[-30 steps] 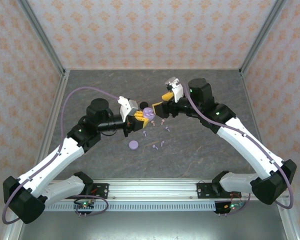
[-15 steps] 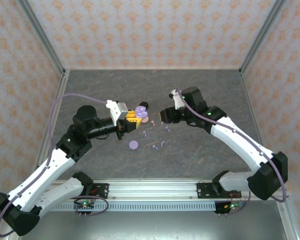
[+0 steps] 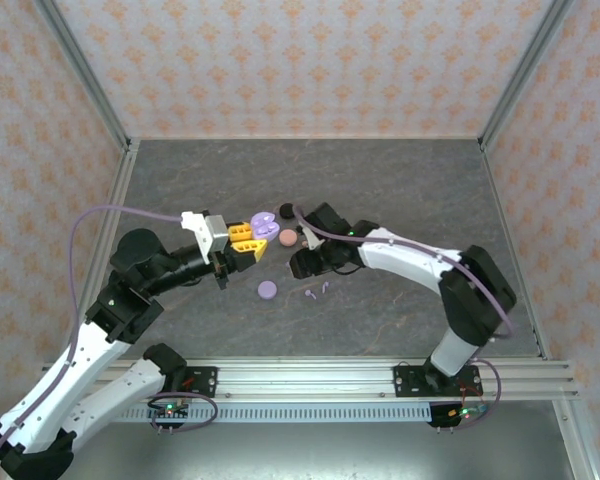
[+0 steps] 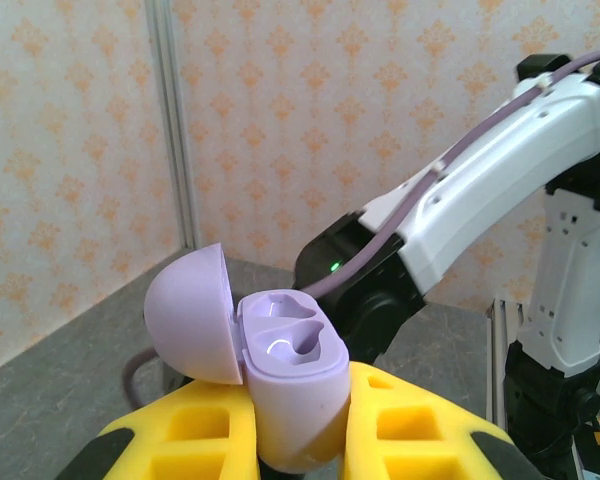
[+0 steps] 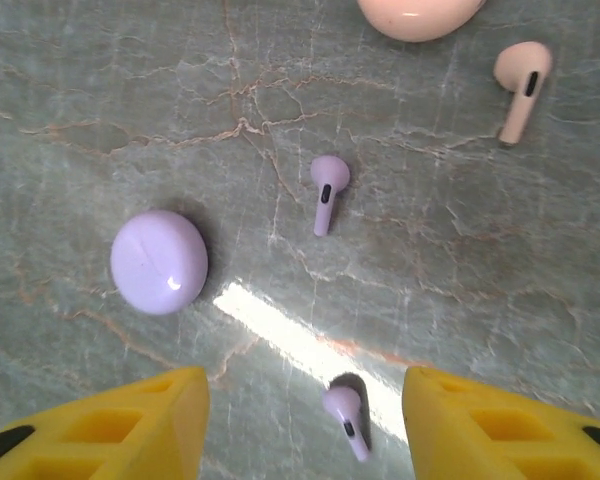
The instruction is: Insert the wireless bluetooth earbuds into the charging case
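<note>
Right pincer [image 5: 300,410] has dropped from upper centre to the desk [image 5: 430,260], jaws spread either side of a lavender earbud [image 5: 346,420]; pick looks pending. Left pincer [image 3: 252,236] has pulled left, clamped on the open lavender charging case [image 4: 292,385]. Left wrist view shows both sockets empty; overhead cannot resolve that.

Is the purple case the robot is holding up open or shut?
Open. The lavender case has its lid flipped back, showing two empty earbud pockets.
</note>
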`<move>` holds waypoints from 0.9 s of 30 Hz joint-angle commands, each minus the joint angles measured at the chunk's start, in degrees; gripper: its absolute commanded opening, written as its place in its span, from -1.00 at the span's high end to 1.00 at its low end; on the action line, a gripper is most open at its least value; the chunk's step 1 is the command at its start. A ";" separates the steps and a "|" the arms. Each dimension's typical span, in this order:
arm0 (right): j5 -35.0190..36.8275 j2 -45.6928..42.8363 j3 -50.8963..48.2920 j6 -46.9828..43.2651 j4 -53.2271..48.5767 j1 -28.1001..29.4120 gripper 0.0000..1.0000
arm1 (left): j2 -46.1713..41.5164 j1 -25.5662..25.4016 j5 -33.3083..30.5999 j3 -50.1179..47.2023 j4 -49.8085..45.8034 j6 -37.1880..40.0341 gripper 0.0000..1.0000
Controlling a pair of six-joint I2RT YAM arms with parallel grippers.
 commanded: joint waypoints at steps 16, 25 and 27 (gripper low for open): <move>9.50 18.75 18.58 3.07 -9.11 1.85 0.07 | -1.09 -0.27 -0.87 0.82 1.11 -0.55 1.00; 8.13 22.51 21.51 2.06 -9.63 1.85 0.23 | -0.83 -0.34 -0.96 0.38 1.55 -0.77 1.00; 7.75 22.99 21.83 1.79 -9.68 1.85 0.25 | -0.71 -0.27 -1.04 0.29 1.54 -0.77 1.00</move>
